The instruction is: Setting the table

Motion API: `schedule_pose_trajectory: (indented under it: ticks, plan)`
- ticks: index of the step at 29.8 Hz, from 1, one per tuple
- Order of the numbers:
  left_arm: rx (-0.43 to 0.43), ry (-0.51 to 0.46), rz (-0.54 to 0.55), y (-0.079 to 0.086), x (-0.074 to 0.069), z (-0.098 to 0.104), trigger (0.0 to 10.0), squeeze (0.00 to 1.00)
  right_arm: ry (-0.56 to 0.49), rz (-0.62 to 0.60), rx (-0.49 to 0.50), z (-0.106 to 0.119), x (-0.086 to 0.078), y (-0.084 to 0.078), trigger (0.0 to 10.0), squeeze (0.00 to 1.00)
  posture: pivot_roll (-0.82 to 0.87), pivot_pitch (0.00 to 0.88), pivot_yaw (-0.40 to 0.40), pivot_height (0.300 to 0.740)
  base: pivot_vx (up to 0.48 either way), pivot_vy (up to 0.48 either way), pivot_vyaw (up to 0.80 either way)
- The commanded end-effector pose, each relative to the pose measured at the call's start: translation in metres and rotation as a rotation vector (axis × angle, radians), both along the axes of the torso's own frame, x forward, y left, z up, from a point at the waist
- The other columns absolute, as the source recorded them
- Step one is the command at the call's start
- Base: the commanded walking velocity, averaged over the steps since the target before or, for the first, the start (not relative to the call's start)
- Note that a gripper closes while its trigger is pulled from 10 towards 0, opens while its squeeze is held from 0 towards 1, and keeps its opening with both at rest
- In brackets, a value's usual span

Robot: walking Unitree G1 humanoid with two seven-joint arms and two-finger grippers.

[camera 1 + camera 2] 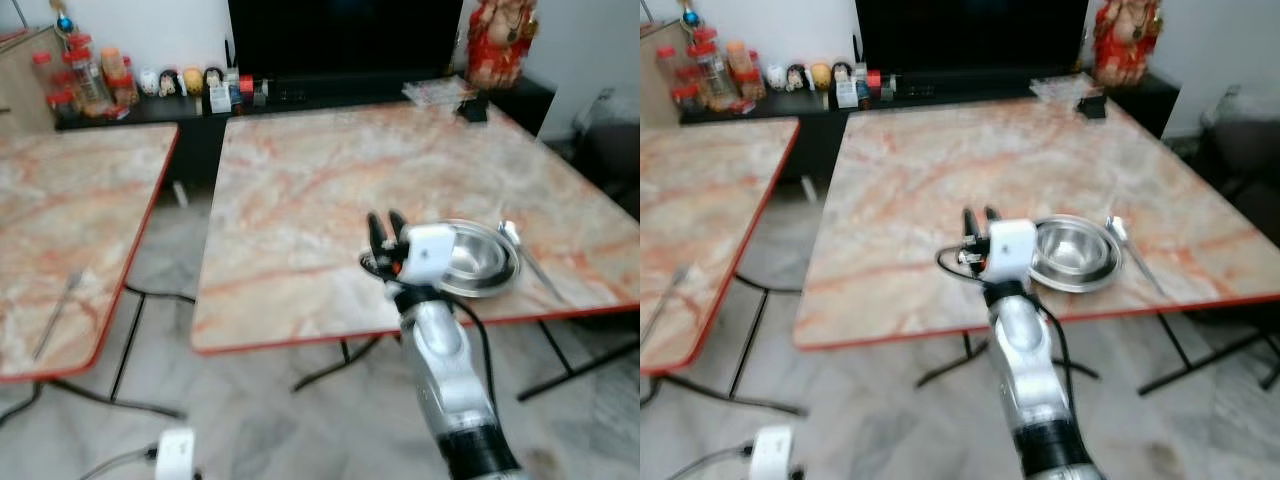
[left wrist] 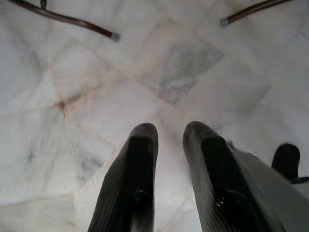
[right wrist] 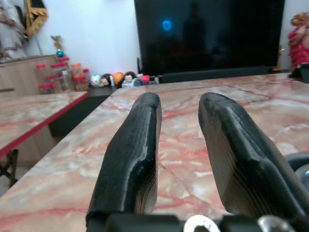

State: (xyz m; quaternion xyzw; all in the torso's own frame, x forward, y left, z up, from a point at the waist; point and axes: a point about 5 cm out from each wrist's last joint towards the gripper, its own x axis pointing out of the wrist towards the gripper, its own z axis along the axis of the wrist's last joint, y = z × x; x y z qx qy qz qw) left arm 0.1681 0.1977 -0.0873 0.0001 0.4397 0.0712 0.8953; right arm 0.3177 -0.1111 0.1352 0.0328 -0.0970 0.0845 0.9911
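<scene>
Right gripper (image 1: 387, 226) is raised over the marble-patterned table (image 1: 330, 170), near its front edge and just left of the steel bowl (image 1: 478, 258). In the right wrist view its two black fingers (image 3: 133, 150) stand a little apart with nothing between them — empty, and parted by a modest gap.

The bowl sits upright on the table near the middle of the front edge, set in what looks like a wider steel plate or rim; I cannot tell which. A spoon (image 1: 526, 250) lies on the table just right of the bowl, handle running toward the front right edge, close beside the rim.

Left gripper (image 2: 169, 159) hangs low, pointing down at the pale marble floor (image 2: 96, 96); its fingers are slightly apart and hold nothing. Two dark table-leg ends (image 2: 113, 36) rest on the floor beyond it.

A second table (image 1: 70, 210) of the same pattern with a red edge stands to the left, apart from the first; a thin utensil (image 1: 58, 315), blurred, lies near its front edge.

Behind the tables — a dark low cabinet (image 1: 190, 108) with jars (image 1: 85, 80) and small figurines (image 1: 185, 82), a black television screen (image 1: 345, 35), and a red figure (image 1: 500, 40) at the far right.
</scene>
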Motion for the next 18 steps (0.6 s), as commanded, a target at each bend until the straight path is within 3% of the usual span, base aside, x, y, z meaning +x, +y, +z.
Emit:
schedule_pose_trajectory:
  ticks: [1,12,18]
  plan:
    - [0.015,0.007,0.018,0.007,-0.001,0.001,10.0,0.0,-0.013,0.028,0.016,0.004,0.0,0.009,10.0,0.0,-0.04,0.0,0.02,0.732,0.0,0.382,0.0]
    - [0.011,0.01,0.022,0.006,-0.002,0.0,10.0,0.0,0.041,0.097,-0.018,-0.012,-0.003,0.012,10.0,0.0,-0.04,0.0,0.013,0.732,0.0,0.382,0.0]
    - [0.009,0.008,0.021,0.005,-0.001,0.0,10.0,0.0,0.136,0.139,-0.11,-0.045,-0.014,0.006,10.0,0.0,-0.04,0.0,0.011,0.732,0.0,0.383,0.0]
